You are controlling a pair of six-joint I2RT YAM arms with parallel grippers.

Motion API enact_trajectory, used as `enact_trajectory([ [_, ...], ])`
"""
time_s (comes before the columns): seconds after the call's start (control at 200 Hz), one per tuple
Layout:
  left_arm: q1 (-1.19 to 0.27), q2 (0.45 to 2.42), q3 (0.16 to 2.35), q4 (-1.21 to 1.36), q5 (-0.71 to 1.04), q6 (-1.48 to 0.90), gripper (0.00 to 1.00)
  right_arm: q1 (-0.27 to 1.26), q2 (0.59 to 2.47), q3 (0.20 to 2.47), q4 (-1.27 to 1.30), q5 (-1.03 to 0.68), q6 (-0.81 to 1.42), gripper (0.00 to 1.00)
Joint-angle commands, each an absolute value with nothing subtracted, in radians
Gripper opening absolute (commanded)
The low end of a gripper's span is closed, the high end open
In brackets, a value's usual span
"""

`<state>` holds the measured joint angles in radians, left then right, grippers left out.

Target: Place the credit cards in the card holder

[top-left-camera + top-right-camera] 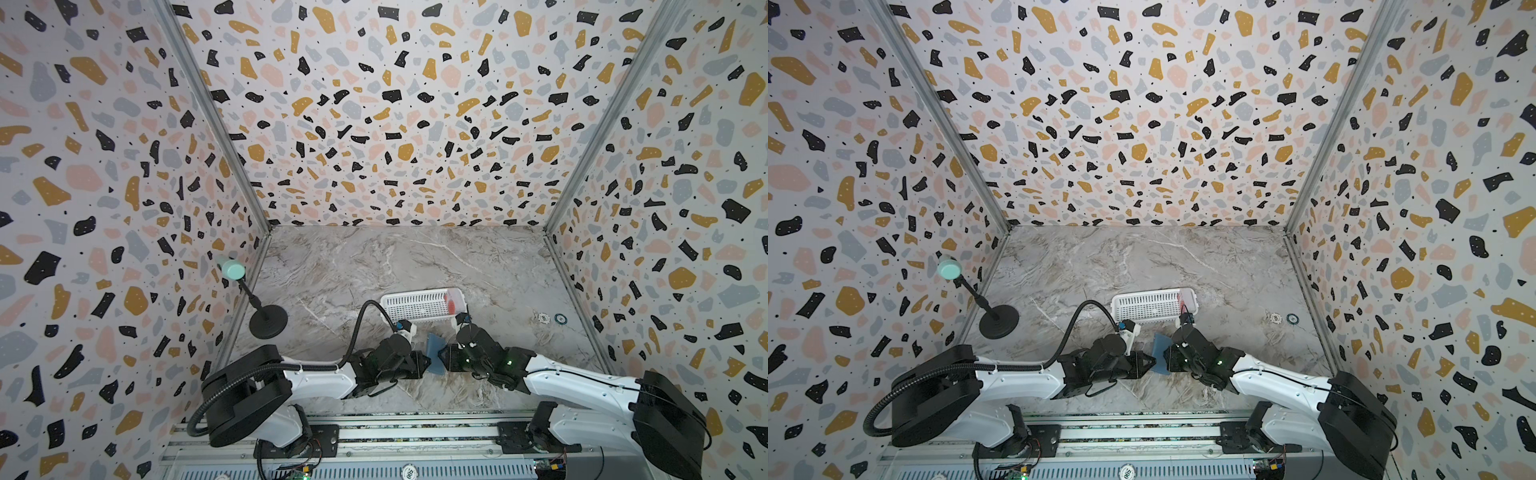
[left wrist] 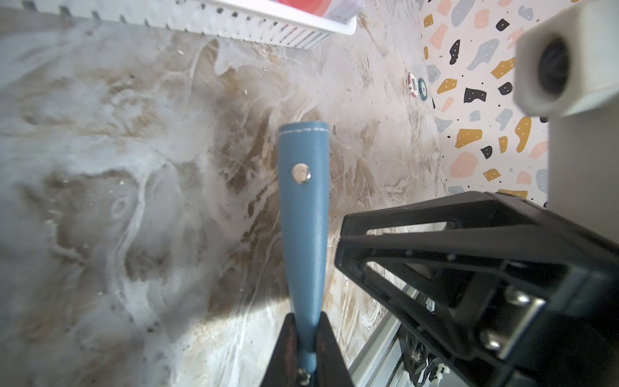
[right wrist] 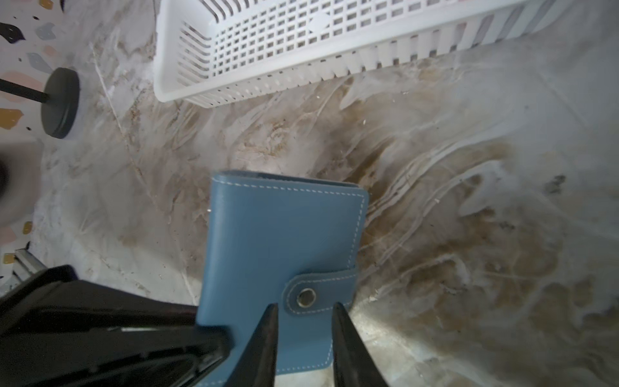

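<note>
Wallet (image 3: pixel 281 241): closed, tab (image 3: pixel 321 295) snapped down, hanging between the two claws; I cannot tell whether it touches the table (image 3: pixel 452 201).
Left claw (image 2: pixel 303 323): clamped tight on the long spine side of the wallet.
Right claw (image 3: pixel 304 306): jaws narrowly apart, straddling the tab, gripping nothing.
Cards (image 1: pixel 450 300): beyond both claws, in the basket (image 1: pixel 411 309), at the end on the right claw's side.
Long axis: runs straight out from the left claw's tips towards the basket. The flat cover faces the right claw.
Risk, slip: a tug on the tab could drag the wallet out of the left claw, which pinches only the spine side.
Risk, miss: the right claw's tips could slide off the smooth flap and leave the snap shut and the pockets closed to the cards.
</note>
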<state>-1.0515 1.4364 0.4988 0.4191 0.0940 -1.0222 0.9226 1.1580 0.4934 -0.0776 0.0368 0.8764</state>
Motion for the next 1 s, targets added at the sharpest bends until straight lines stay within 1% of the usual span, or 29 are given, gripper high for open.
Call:
enact_trajectory([
  [0.0,-1.062,1.417,0.535,0.432,0.075,-1.023,0.00,0.934,1.176,0.526,-0.100,0.059,0.857,0.29],
  [0.35,-1.069,1.437,0.558,0.407,0.079,-1.015,0.00,0.941,1.169,0.502,-0.023,0.033,0.828,0.31],
  [0.591,-1.080,1.443,0.587,0.362,0.078,-0.986,0.00,0.942,1.185,0.508,-0.030,0.075,0.827,0.31],
  [0.836,-1.085,1.441,0.605,0.339,0.074,-0.976,0.00,0.941,1.233,0.535,-0.085,0.101,0.826,0.26],
  [0.996,-1.086,1.435,0.606,0.322,0.065,-0.974,0.00,0.943,1.238,0.549,-0.149,0.163,0.843,0.23],
])
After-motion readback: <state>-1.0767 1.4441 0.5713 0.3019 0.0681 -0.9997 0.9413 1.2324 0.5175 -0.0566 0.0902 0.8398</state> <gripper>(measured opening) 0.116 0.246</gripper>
